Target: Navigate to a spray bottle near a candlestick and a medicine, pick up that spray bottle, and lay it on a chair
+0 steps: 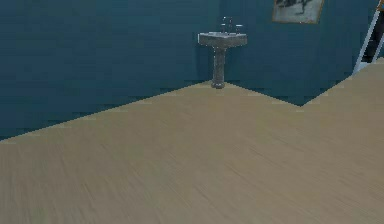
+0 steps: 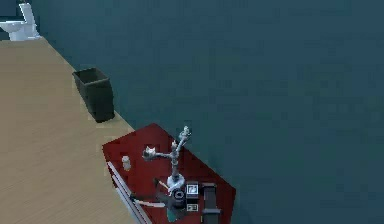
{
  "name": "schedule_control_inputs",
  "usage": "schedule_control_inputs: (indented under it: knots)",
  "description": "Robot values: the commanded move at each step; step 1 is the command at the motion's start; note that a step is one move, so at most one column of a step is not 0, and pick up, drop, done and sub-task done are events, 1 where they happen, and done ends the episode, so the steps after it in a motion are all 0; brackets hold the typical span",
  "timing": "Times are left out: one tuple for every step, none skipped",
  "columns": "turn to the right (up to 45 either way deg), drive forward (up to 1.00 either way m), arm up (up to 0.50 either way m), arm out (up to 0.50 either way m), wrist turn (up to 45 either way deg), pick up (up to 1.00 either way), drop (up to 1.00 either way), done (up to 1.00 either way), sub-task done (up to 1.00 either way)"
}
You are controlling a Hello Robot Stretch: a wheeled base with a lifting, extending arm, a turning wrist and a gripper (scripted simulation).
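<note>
A dark red table (image 2: pixel 142 140) stands against the teal wall in the arm side view. On it rises a silvery branched candlestick (image 2: pixel 177 150). A small pale bottle-like thing (image 2: pixel 127 162) stands near the table's left edge. The arm's end, with its two white marked squares (image 2: pixel 191 189), shows at the bottom edge over the table. My gripper (image 2: pixel 168 198) lies just left of them, above the red top. I cannot tell whether it holds anything.
A dark green bin (image 2: pixel 93 94) stands on the wooden floor left of the table, with a white fixture (image 2: pixel 20 22) at the far top left. In the forward view a pedestal sink (image 1: pixel 221 52) stands in the teal corner, below a wall picture (image 1: pixel 298 9).
</note>
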Motion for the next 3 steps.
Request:
schedule_control_inputs:
  knots:
    - [0.0, 0.00, 0.00, 0.00, 21.0, 0.00, 0.00, 0.00, 0.00]
    - [0.0, 0.00, -0.30, 0.00, 0.0, 0.00, 0.00, 0.00, 0.00]
    - [0.0, 0.00, 0.00, 0.00, 0.0, 1.00, 0.00, 0.00, 0.00]
